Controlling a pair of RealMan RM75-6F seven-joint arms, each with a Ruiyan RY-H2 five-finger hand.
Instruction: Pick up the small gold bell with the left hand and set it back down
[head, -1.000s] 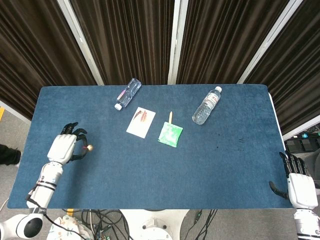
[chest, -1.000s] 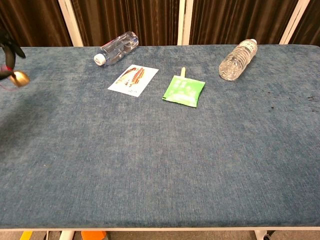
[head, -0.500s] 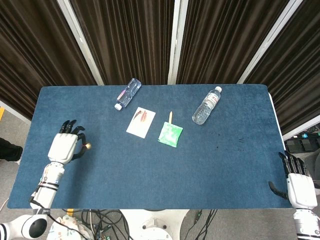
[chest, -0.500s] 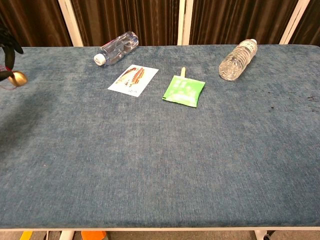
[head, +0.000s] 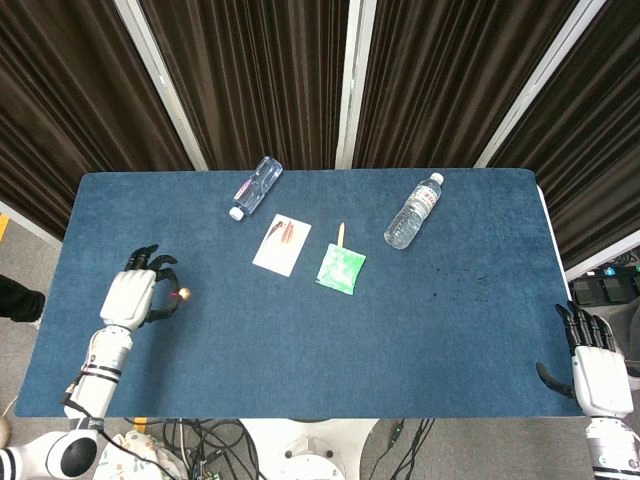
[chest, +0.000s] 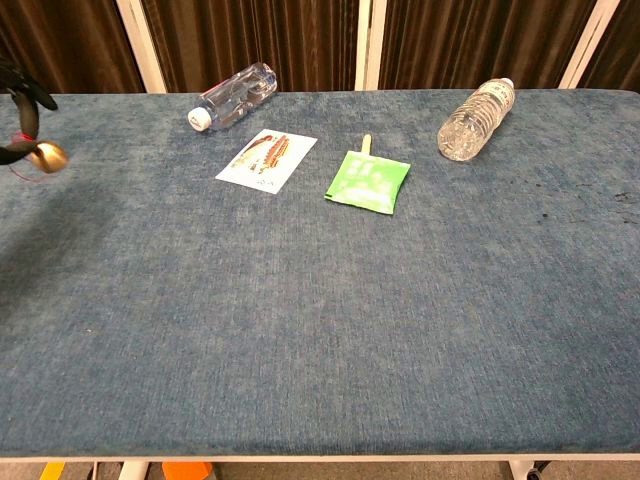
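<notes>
1. The table (head: 300, 340) has a soft, fuzzy blue cloth over it.
2. The left hand (head: 133, 298) is white with black fingers (chest: 30, 95). It sits near the left edge of the table. It pinches the bell (head: 183, 295) in its fingertips.
3. The bell is small, round and shiny gold. In the chest view the bell (chest: 48, 157) looks to be off the cloth, but I cannot tell for sure.
4. The right hand (head: 590, 358) is at the near right corner. Its fingers are apart and it holds nothing.
5. Two clear plastic bottles lie on their sides. The small bottle (head: 256, 187) has a white cap. The big bottle (head: 413, 211) is on the right. I cannot tell what is in them.
6. One flat white card (head: 282, 244) lies just beside one shiny green packet (head: 341, 266).
7. Dark curtains (head: 250, 80) with folds hang behind the table.
</notes>
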